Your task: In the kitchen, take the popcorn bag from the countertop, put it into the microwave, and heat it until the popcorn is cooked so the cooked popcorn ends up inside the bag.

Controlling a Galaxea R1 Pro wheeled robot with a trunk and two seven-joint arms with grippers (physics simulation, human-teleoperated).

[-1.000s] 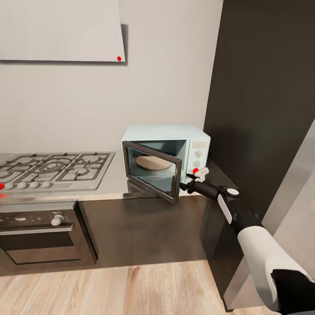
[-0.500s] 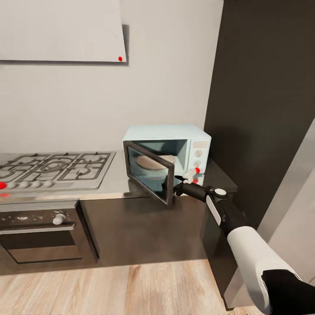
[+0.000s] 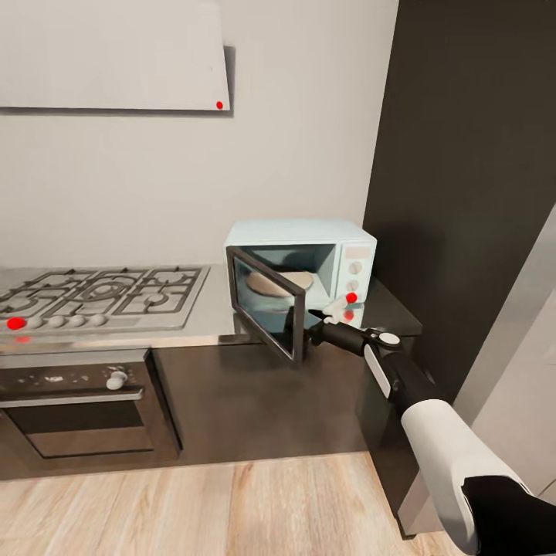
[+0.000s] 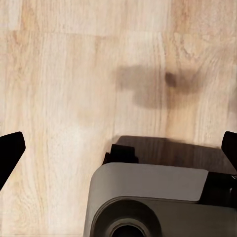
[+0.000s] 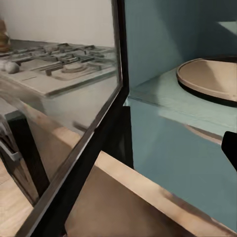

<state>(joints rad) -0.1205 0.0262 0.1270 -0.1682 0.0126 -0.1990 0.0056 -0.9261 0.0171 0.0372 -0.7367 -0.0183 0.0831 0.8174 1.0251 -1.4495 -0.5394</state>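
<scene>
A plain off-white wall (image 3: 301, 116) fills the upper middle of the frame. At upper left hangs a pale wall cabinet (image 3: 108, 54) with a red dot at its lower right corner. A tall dark brown cabinet (image 3: 471, 177) runs down the right side. At left centre a steel gas hob (image 3: 100, 297) sits above a dark built-in oven (image 3: 77, 405). Light wood plank floor (image 3: 232, 510) spans the bottom.

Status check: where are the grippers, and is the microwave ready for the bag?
Right gripper at the free edge of the microwave door, jaws' state unclear. Left gripper points at the floor, jaws wide. Microwave open, tan turntable inside, no bag in it.
</scene>
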